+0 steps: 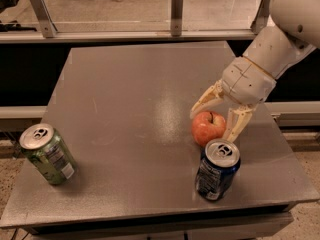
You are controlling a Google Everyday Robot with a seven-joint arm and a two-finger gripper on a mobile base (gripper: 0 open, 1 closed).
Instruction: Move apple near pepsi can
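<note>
The red-orange apple rests on the grey table, right of centre. The dark blue pepsi can stands upright just in front of it, nearly touching. My gripper hangs over the apple from the upper right, just starting to open. One cream finger points at the apple's upper left and the other runs down its right side. The fingers straddle the apple loosely rather than clamping it.
A green can with a silver top stands near the table's front left corner. A metal rail with posts runs behind the table. The table's right edge is close to the apple and the pepsi can.
</note>
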